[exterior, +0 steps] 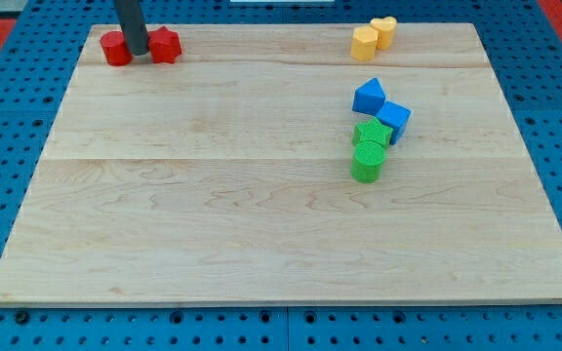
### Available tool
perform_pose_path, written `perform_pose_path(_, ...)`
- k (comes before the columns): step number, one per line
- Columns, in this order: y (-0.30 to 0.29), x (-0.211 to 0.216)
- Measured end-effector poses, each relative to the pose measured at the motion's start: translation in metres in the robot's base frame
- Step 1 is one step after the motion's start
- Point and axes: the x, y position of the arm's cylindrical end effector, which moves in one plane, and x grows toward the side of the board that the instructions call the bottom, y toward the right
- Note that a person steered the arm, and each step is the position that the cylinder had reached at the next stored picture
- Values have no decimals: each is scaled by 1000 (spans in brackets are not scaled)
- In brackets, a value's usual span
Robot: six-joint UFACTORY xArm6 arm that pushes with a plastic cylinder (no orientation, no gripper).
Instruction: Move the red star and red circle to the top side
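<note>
Near the top right of the wooden counter [213,244] sit a yellow hexagon-like block [364,43] and a yellow heart [384,31], touching. Lower down (right of centre) cluster a blue triangular block [369,96], blue cube [394,120], and two green blocks [372,135] [367,162].

Straight dark rod comes down nearly vertical from view's top-left, approx upright w/ no visible tilt, my tip [138,54] set low at the far left end, the arm above it out of frame.

Straight dark grey rod, smooth cylindrical shaft, plain unmarked surface, my tip [138,54] blunt-ended
</note>
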Motion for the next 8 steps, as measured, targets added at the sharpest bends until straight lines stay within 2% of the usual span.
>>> perform_pose_path(1,-7,36)
perform_pose_path(2,-7,42)
perform_pose_path(8,-7,30)
